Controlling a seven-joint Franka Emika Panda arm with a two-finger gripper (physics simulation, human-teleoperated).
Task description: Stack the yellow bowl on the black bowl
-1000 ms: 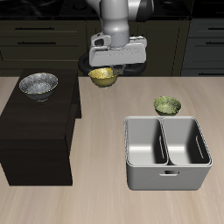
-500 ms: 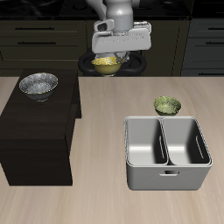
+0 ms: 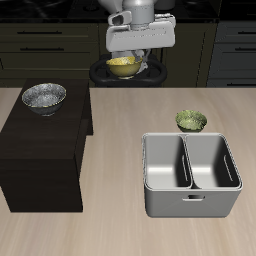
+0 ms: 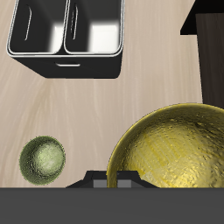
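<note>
Yellow bowl (image 3: 122, 66), small, glossy and mottled gold, hangs high above the table's (image 3: 120, 225) back edge, apparently pinched at its rim by the closed gripper (image 3: 134, 62), though the fingers are mostly hidden. The silvery-grey black bowl (image 3: 44, 96) sits well apart on a dark cabinet (image 3: 40, 150). A rim-only hold could let the bowl tilt or slip during the carry, and an off-centre release might tip it off.

bowls: 3 – yellow bowl (image 3: 122, 66), black bowl (image 3: 44, 96), green bowl (image 3: 191, 121) | caddy (image 3: 190, 176): 1 | dark cabinet (image 3: 40, 150): 1
</note>
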